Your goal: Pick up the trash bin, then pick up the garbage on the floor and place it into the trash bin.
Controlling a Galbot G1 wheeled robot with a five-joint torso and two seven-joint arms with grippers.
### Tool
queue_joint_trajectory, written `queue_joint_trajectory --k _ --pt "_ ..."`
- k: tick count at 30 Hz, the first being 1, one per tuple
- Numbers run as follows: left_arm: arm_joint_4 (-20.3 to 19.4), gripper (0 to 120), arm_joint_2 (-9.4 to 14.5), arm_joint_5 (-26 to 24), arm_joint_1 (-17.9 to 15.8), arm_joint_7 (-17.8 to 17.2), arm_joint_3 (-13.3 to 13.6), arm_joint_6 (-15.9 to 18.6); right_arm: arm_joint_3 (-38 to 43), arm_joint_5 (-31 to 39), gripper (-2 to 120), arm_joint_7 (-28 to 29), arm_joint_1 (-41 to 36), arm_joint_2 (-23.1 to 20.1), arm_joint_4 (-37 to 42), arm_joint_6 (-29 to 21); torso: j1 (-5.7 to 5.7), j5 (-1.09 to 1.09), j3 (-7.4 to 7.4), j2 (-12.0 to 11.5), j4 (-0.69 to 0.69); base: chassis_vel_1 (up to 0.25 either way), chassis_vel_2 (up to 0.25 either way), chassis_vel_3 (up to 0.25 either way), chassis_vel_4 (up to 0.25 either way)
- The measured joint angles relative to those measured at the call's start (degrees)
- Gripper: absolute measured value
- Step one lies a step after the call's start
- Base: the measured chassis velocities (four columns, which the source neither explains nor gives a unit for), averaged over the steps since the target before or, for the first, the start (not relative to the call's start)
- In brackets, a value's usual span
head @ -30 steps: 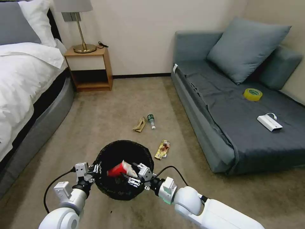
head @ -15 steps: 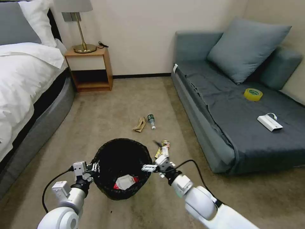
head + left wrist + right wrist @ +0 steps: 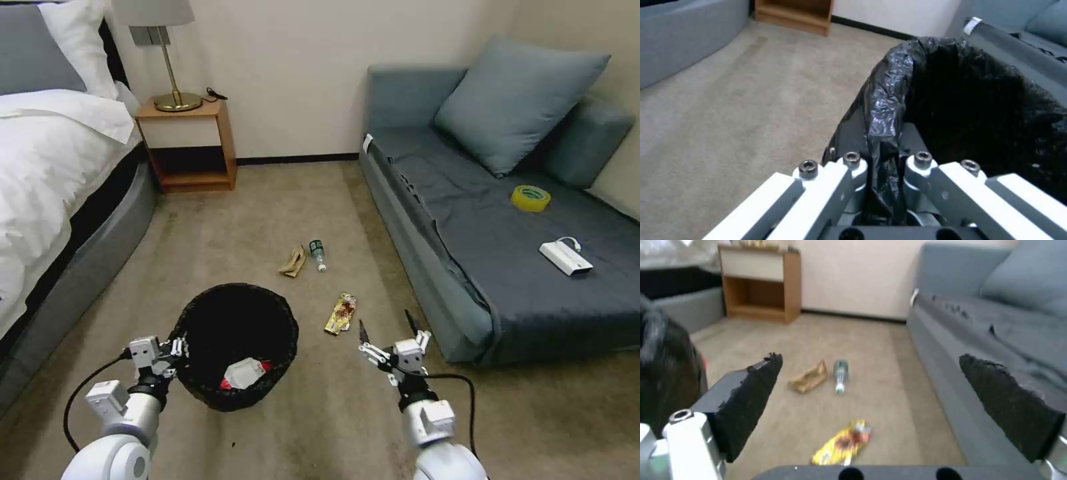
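Right claw (image 3: pixel 387 329) withdrawn, spread; left claw (image 3: pixel 175 348) grips bin (image 3: pixel 200 383).

Right gripper (image 3: pixel 871 390): seen from behind, its two black-padded fingers (image 3: pixel 751 396) spread wide apart, nothing held between them.
Floor (image 3: pixel 889 350): beige carpet, stretched out beyond the fingers.
Gold-brown wrapper (image 3: pixel 842 446): lying flat on the carpet, framed between the two fingers, nearest to the gripper.
Tan crumpled paper (image 3: pixel 809 378): farther off on the carpet, just beside the bottle.
Small clear bottle (image 3: pixel 840 375): lying on its side, a green label around it.
Trash bin (image 3: pixel 662 373): a dark blurred mass at one edge, beside one finger.
Sofa (image 3: pixel 996 323): grey-blue, along one side of the carpet.
Nightstand (image 3: pixel 758 283): wooden, set against the pale far wall.
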Motion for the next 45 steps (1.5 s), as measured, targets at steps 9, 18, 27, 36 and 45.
queue_joint_trajectory --k 9,18,27,36,45 --pt "-1.01 5 -0.2 -1.16 1.35 -0.05 -2.5 -0.08 -0.76 -1.28 100 -2.49 -1.97 0.06 -0.04 0.57 0.0 0.01 0.0 0.0 0.0 0.0 0.0 0.0 0.0" --pt "-1.18 5 0.95 -3.41 2.96 0.06 -5.8 -0.39 -2.22 -1.23 100 -2.3 -0.63 1.07 -1.11 0.8 0.0 0.01 0.0 0.0 0.01 0.0 0.0 0.0 0.0" --pt "-1.13 5 1.45 -4.14 2.92 0.29 -7.05 -0.53 -2.71 -0.95 100 -1.54 -0.65 1.49 -0.56 -0.06 0.0 0.0 0.0 0.0 0.0 0.0 0.0 0.0 0.0" --pt "-0.66 5 1.59 -4.29 1.92 0.26 -8.13 -0.47 -2.72 -0.9 100 -1.28 -1.2 1.07 0.33 -0.59 0.0 0.01 0.0 0.0 0.0 0.0 0.0 0.0 0.0" --pt "-0.67 5 1.53 -4.48 2.05 0.25 -9.03 -0.3 -3.35 -0.88 100 -1.47 -0.93 0.5 0.44 -1.3 0.0 0.01 0.0 0.0 0.0 0.0 0.0 0.0 0.0"
